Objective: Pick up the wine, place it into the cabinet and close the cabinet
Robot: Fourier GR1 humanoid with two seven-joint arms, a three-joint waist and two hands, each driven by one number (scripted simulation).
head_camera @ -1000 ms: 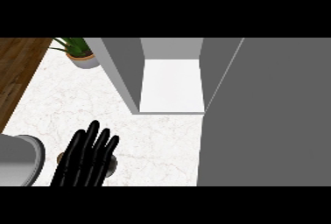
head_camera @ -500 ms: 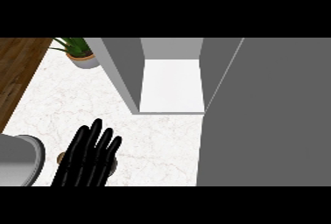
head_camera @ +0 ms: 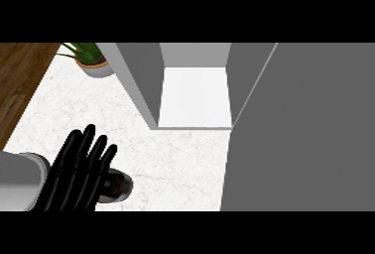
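**One robot hand over one dark bottle, near left of the tabletop**

Where the white marbled tabletop (head_camera: 176,158) runs toward its near left corner, we count one robot hand (head_camera: 77,173), black, with its fingers straight and spread, pointing toward the far side. It shows at the left of the view, so we take it as the robot's left; no second robot hand is visible to us. Its grey forearm (head_camera: 18,181) enters at the left edge beside it.

We count one wine bottle (head_camera: 117,184), seen from above as a dark round shape. It lies just to the right of the robot hand and partly under it, at the near edge of the view. The fingers are laid flat over it, not curled round it; we cannot tell whether they touch it.

We count one cabinet (head_camera: 194,94), open, its pale inner floor showing, far and to the right of the bottle, well apart from it. Its grey door (head_camera: 300,129) fills the right side. One potted plant (head_camera: 92,59) stands at the far left.
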